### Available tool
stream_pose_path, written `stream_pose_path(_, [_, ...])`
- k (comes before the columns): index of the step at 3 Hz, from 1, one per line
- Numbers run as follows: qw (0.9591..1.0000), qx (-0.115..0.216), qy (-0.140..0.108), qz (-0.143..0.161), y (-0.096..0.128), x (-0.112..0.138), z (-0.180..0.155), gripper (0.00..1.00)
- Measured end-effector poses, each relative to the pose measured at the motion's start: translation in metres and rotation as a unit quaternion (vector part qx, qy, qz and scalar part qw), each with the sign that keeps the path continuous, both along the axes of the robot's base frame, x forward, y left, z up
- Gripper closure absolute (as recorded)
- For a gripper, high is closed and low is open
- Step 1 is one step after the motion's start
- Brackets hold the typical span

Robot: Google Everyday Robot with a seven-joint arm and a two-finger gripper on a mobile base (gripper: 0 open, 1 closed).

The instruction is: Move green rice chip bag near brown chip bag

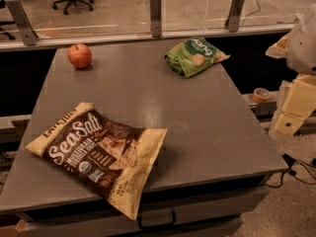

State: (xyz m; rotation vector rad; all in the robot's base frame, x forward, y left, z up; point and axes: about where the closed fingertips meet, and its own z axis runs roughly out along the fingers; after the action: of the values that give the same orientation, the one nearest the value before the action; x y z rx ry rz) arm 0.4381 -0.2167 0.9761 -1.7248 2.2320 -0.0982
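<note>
The green rice chip bag (194,56) lies crinkled at the far right of the grey table (197,117), near its back edge. The brown chip bag (98,154) with white "Sea Salt" lettering lies flat at the front left, its cream end hanging over the front edge. The two bags are far apart, across the table's diagonal. My gripper (295,108) shows as pale yellow parts beyond the table's right edge, below the white arm (302,41). It is off the table, right of the green bag, and touches nothing.
A red apple (79,56) sits at the table's far left corner. A glass railing with metal posts (156,14) runs behind the table. A roll of tape (261,94) lies on a ledge to the right. Cables (301,169) lie on the floor.
</note>
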Motion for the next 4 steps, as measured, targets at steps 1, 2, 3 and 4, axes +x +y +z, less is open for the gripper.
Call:
stream_pose_path(1, [1.0,0.0,0.0,0.0,0.0,0.0,0.0,0.0])
stream_pose_path(2, [0.9999,0.01,-0.009,0.001,-0.001,0.009,-0.002,0.0])
stream_pose_path(3, [0.9982,0.044,-0.034,0.021,0.001,0.057,-0.016,0.0])
stream_pose_path(4, [0.9898,0.116,-0.076,0.033,0.011,0.152,-0.04,0.0])
